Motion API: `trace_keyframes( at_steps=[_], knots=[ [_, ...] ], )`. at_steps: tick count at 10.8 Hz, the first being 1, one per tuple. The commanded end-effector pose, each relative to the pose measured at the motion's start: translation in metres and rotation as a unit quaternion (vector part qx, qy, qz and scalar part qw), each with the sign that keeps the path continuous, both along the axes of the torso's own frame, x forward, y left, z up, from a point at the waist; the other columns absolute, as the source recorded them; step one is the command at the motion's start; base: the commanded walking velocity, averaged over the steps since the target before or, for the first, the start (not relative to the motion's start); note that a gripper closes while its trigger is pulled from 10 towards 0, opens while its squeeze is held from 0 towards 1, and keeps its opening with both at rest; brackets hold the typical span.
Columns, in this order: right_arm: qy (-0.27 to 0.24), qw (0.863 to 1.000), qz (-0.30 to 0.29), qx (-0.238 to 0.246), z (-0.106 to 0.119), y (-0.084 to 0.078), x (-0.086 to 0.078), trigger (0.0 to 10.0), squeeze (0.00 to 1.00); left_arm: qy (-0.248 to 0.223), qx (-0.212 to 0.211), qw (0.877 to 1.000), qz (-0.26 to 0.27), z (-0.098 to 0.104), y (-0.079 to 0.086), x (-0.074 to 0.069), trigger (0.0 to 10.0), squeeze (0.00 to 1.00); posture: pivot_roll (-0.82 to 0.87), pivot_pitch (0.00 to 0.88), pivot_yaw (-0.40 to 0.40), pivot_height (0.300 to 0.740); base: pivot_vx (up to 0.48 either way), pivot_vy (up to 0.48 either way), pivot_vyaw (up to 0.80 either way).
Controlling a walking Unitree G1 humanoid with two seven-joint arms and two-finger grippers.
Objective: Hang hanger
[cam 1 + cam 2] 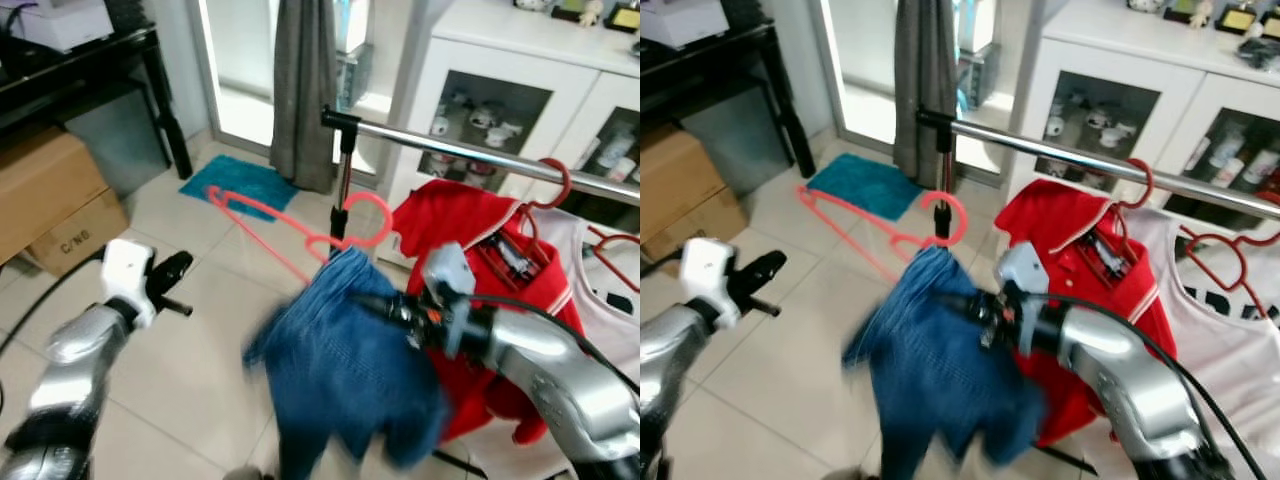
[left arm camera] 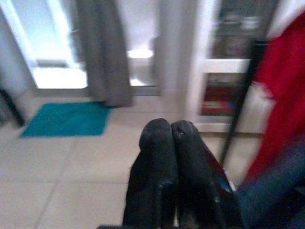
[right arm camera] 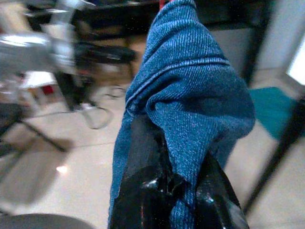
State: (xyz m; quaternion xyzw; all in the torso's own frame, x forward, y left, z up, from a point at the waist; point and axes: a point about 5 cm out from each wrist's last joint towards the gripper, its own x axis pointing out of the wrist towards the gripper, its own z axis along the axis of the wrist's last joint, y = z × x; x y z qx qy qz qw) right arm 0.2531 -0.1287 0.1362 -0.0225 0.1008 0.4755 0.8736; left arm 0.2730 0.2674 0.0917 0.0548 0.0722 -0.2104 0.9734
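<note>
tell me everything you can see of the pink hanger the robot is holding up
The pink hanger looks like thin plastic, with a round hook near the rail's black end post, not clearly over the rail. One bare arm slants toward the teal mat. The other side carries a blue denim garment, blurred and hanging down. The right gripper is shut on that garment below the hook.

A teal mat [image 1: 238,183] lies on the tiled floor [image 1: 190,350] beside a grey curtain [image 1: 305,90]. A cardboard box [image 1: 45,200] sits under a black table [image 1: 90,60]. A white glass-fronted cabinet [image 1: 500,110] holds crockery. A red shirt [image 1: 470,230] and a white shirt [image 1: 600,290] hang side by side.
</note>
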Motion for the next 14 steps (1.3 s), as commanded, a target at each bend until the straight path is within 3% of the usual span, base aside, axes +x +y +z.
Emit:
trace_keyframes(
  at_steps=[1, 2, 3, 5, 6, 9, 11, 12, 13, 14],
  knots=[
    [-0.030, 0.999, -0.014, -0.017, 0.006, 0.000, 0.006, 0.0, 0.00, -0.004, 0.000, 1.000, -0.024, 0.008, 0.002, -0.004, 10.0, 1.00, 0.02, 0.000, -0.010, 0.740, 0.000, 0.000, 0.00],
    [-0.047, 0.997, -0.032, -0.046, 0.005, 0.004, 0.018, 0.0, 0.00, 0.028, 0.013, 0.991, -0.129, 0.017, -0.001, -0.028, 10.0, 1.00, 0.04, 0.000, -0.023, 0.740, 0.000, 0.000, 0.00],
    [-0.052, 0.996, -0.026, -0.068, 0.002, 0.007, 0.021, 0.0, 0.00, 0.056, 0.014, 0.978, -0.199, 0.031, -0.008, -0.041, 10.0, 1.00, 0.05, 0.000, -0.028, 0.740, 0.000, 0.000, 0.00],
    [-0.063, 0.993, 0.001, -0.100, 0.000, 0.009, 0.023, 0.0, 0.00, 0.028, -0.012, 0.971, -0.237, 0.059, -0.018, -0.037, 10.0, 1.00, 0.05, 0.000, -0.040, 0.740, 0.000, 0.000, 0.00],
    [-0.082, 0.986, 0.079, -0.124, 0.000, 0.017, 0.019, 0.0, 0.00, -0.026, -0.005, 0.962, -0.271, 0.097, -0.027, -0.021, 10.0, 1.00, 0.06, 0.000, -0.039, 0.740, 0.000, 0.000, 0.00],
    [-0.100, 0.975, 0.146, -0.133, 0.012, 0.013, 0.016, 0.0, 0.00, 0.010, 0.045, 0.941, -0.336, 0.116, -0.019, -0.008, 10.0, 1.00, 0.06, 0.000, -0.006, 0.740, 0.000, 0.000, 0.00],
    [-0.111, 0.970, 0.162, -0.145, 0.016, 0.009, 0.016, 0.0, 0.00, 0.022, 0.049, 0.911, -0.409, 0.118, -0.038, 0.002, 10.0, 1.00, 0.02, 0.000, 0.015, 0.740, 0.000, 0.000, 0.00],
    [-0.115, 0.968, 0.166, -0.146, 0.020, 0.008, 0.015, 0.0, 0.00, 0.026, 0.051, 0.895, -0.442, 0.116, -0.049, 0.004, 10.0, 0.91, 0.02, 0.000, 0.011, 0.740, 0.000, 0.000, 0.00],
    [-0.117, 0.964, 0.184, -0.149, 0.022, 0.007, 0.012, 0.0, 0.00, 0.039, 0.077, 0.873, -0.480, 0.108, -0.059, 0.006, 10.0, 0.02, 0.02, 0.000, 0.004, 0.740, 0.000, 0.000, 0.00],
    [-0.117, 0.962, 0.195, -0.150, 0.023, 0.007, 0.011, 0.0, 0.00, 0.044, 0.089, 0.864, -0.493, 0.103, -0.064, 0.007, 10.0, 0.00, 0.02, 0.000, 0.012, 0.740, 0.000, 0.000, 0.00]
  ],
)
